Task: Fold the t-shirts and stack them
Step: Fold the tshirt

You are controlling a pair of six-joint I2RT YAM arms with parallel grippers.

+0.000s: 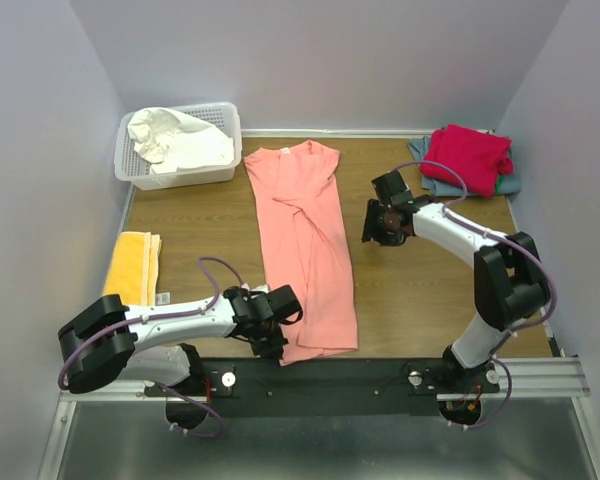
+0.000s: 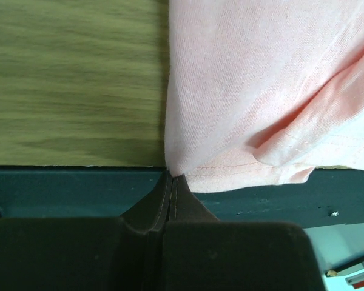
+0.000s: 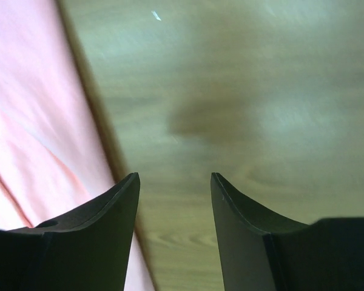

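The salmon-pink t-shirt (image 1: 305, 250) lies lengthwise down the middle of the table, its sides folded in and its collar at the far end. My left gripper (image 1: 278, 343) is at the shirt's near left corner. In the left wrist view its jaws (image 2: 171, 177) are shut, with the hem corner of the pink cloth (image 2: 261, 91) pinched at their tips. My right gripper (image 1: 382, 226) hovers over bare wood just right of the shirt, open and holding nothing (image 3: 175, 179). The pink edge (image 3: 30, 121) shows to its left. A crimson-red t-shirt (image 1: 467, 155) rests on a grey-blue one (image 1: 511, 183) at the far right.
A white lattice basket (image 1: 180, 178) at the far left holds a crumpled white t-shirt (image 1: 175, 140). A folded yellow cloth (image 1: 132, 265) lies along the left edge. The dark base rail (image 1: 360, 375) runs along the near edge, and the shirt's hem overhangs it slightly.
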